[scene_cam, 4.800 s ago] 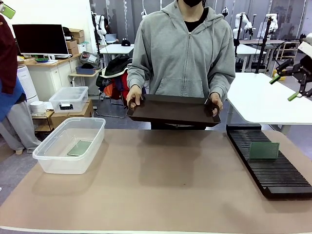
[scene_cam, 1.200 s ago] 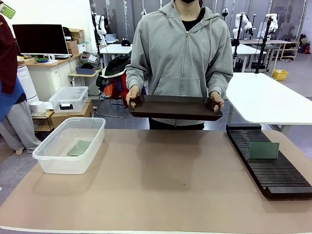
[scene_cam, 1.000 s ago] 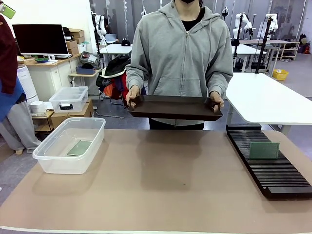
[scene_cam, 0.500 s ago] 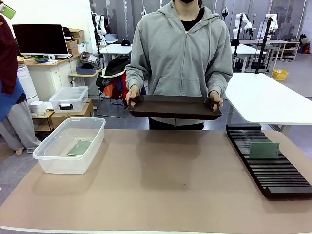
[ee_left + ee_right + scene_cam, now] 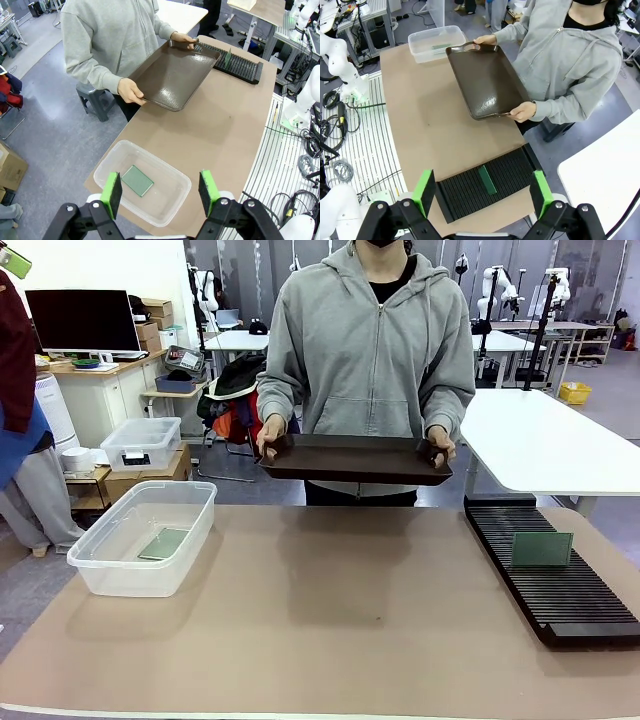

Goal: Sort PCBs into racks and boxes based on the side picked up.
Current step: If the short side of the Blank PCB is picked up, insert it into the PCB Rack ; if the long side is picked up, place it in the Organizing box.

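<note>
One green PCB [image 5: 164,543] lies flat on the bottom of the clear box [image 5: 100,576] at the table's left; from above it shows as the PCB [image 5: 137,180] inside the box [image 5: 172,197]. A second PCB [image 5: 542,549] stands upright in a slot of the long black rack [image 5: 580,615] at the right, the same PCB [image 5: 487,180] and rack [image 5: 465,192] in the right wrist view. My left gripper [image 5: 160,189] hangs open high above the box. My right gripper [image 5: 482,192] hangs open high above the rack. Neither holds anything.
A person in a grey hoodie stands at the far edge holding a dark brown shallow tray [image 5: 355,459] level with both hands; it looks bare inside [image 5: 487,80]. A white table [image 5: 540,445] stands behind on the right, a lidded bin [image 5: 142,443] behind on the left.
The person has levelled the tray and drawn it slightly up and left. A gripper seen at the upper right several seconds ago has left the front view.
</note>
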Tool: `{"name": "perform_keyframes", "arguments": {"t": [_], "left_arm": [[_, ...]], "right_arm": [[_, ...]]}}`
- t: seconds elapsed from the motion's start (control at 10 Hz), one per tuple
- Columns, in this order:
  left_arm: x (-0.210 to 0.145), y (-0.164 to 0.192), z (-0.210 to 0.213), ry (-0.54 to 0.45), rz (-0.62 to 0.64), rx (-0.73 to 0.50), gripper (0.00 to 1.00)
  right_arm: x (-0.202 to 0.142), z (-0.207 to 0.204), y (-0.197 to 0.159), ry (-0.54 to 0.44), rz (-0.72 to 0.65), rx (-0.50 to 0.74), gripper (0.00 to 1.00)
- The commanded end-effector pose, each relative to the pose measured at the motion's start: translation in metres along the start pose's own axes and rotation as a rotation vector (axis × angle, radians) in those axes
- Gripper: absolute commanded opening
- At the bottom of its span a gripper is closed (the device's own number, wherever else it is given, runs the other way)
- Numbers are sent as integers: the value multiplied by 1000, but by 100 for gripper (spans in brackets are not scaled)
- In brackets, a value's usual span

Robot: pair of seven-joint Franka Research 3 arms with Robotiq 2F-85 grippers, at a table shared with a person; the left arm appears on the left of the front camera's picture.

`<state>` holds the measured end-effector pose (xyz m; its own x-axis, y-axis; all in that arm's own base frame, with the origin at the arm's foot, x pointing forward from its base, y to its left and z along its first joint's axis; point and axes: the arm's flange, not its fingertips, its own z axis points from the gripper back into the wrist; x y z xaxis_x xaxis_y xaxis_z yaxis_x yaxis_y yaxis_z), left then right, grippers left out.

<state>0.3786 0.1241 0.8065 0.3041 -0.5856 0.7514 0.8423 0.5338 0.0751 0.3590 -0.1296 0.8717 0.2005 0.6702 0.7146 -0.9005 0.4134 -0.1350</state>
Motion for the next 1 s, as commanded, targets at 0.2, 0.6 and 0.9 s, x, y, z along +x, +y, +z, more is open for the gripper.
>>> {"name": "perform_keyframes", "arguments": {"t": [0.2,0.6,0.9], "left_arm": [[0,-2,-1,1,11,3,83],[0,-2,-1,1,11,3,83],[0,-2,-1,1,11,3,83]], "right_arm": [[0,1,1,-1,1,0,100],[0,1,1,-1,1,0,100],[0,1,1,-1,1,0,100]]}}
